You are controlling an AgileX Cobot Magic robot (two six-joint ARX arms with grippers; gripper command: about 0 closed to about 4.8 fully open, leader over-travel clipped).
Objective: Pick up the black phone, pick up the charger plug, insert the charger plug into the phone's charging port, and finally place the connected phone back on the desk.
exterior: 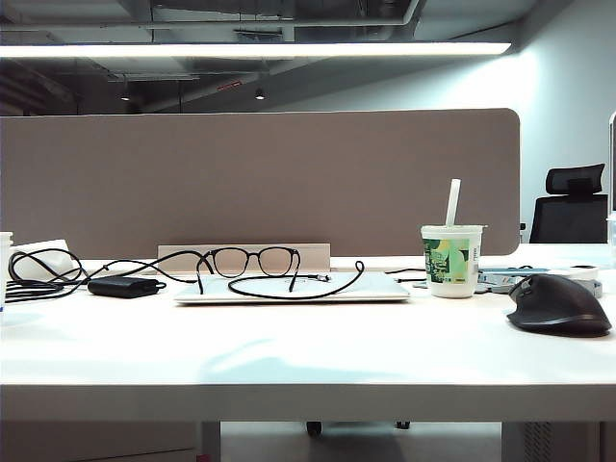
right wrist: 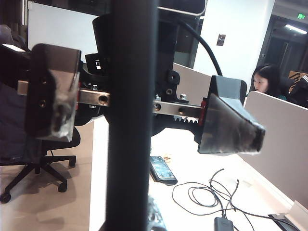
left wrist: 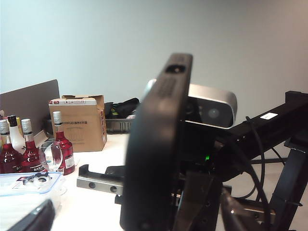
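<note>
The black phone stands upright and edge-on in the air. My right gripper is shut on its lower part, under that arm's camera. In the right wrist view the phone is a dark bar close to the lens. My left gripper faces it, open wide, with its fingers far apart on either side and their pads bare. The charger plug lies on a closed laptop on the desk, at the end of a looped black cable. The charging port is visible. Neither arm shows in the exterior view.
Glasses, a black adapter brick, a cup with a straw and a black mouse sit on the desk. Red bottles and a cardboard box stand further off. A dark flat device lies by coiled cables.
</note>
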